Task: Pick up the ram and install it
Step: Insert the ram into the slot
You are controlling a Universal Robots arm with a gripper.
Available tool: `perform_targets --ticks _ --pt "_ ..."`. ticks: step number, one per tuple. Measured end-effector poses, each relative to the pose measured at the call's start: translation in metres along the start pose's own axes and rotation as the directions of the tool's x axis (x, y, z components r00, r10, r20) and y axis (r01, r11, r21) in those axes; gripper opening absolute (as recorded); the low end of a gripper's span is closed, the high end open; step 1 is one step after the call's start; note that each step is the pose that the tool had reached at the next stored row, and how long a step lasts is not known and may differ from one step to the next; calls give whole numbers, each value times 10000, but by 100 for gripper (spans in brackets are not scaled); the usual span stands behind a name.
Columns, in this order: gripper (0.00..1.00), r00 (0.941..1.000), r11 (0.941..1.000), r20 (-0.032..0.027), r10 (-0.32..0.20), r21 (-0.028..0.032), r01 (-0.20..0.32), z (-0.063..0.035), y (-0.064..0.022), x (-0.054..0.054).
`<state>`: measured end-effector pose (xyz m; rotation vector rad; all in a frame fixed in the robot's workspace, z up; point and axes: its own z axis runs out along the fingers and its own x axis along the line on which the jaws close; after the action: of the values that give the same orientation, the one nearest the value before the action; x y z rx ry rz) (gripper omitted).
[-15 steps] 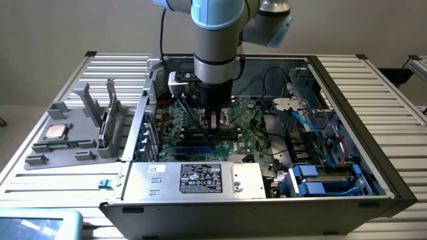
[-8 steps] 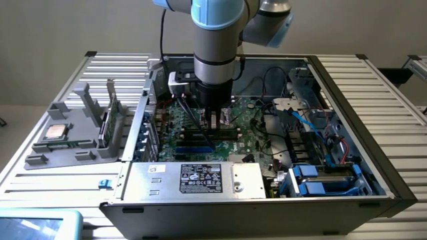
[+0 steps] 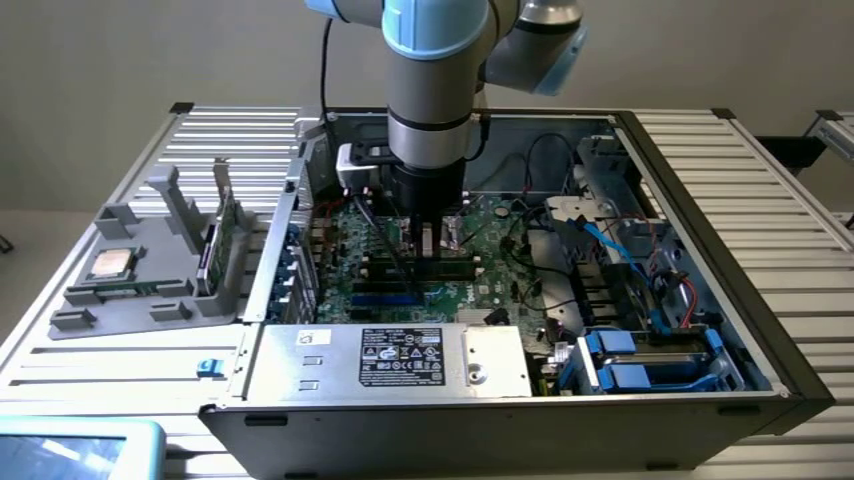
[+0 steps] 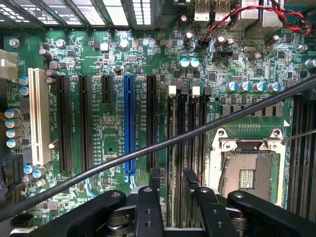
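My gripper [image 3: 430,243] reaches down into the open computer case, just over the black memory slots of the green motherboard [image 3: 501,250]. The ram [image 3: 424,267], a long narrow stick, lies along one of those slots directly under the fingers. In the wrist view the gripper [image 4: 177,195] is open, its two black fingers [image 4: 148,202] standing apart on either side of the slots. A thin dark edge between them [image 4: 189,178] looks like the ram seen from above. I cannot tell whether the fingers touch it.
A black cable [image 4: 197,132] crosses in front of the wrist camera. An open processor socket [image 4: 247,168] sits beside the slots and a blue expansion slot [image 4: 129,128] on the other side. A grey holder [image 3: 80,320] with a silver processor chip [image 3: 110,263] stands at the exterior view's left.
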<state>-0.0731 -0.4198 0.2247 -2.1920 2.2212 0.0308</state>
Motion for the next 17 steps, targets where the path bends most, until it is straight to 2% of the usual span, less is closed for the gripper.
perform_targets --ticks 3,9,13,16,17 --pt "32 10000 10000 4 0 2 0 -11 0 -1" --pt "32 10000 10000 0 0 -1 0 -160 0 -5" --pt "30 10000 10000 1 0 -10 0 -205 -15 -5" --pt "11 10000 10000 1 2 -11 -2 -205 -15 -5" --pt "11 10000 10000 0 1 -23 -1 -205 -19 -4"
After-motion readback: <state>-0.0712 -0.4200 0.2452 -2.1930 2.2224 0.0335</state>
